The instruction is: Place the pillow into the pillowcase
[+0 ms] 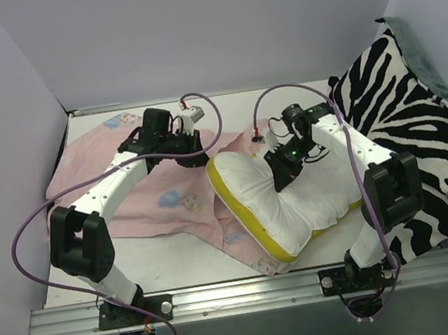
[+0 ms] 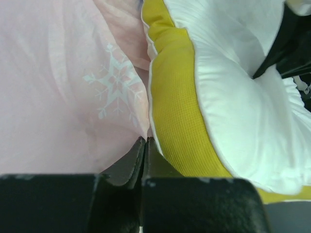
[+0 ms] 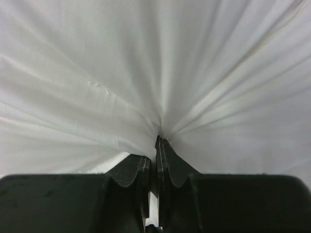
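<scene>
White tabletop (image 1: 171, 264), grey walls around. Pillowcase (image 1: 149, 204) lies flat on left side, pink side up. Pillow (image 1: 313, 196) lies in middle, outside pillowcase, yellow edge touching pink cloth. Right tool (image 3: 158, 141) pinches bunch of white pillow cloth. Left tool (image 2: 145, 141) shut tight at pillowcase edge, just beside yellow band; cannot tell if cloth caught. Zebra blanket (image 1: 405, 107) on right.

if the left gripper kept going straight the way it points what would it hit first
Most likely the pillowcase: the shut left gripper has its tips right at the pink fabric, beside the yellow band of the pillow. Depth is unclear, so it might graze that band too.
</scene>
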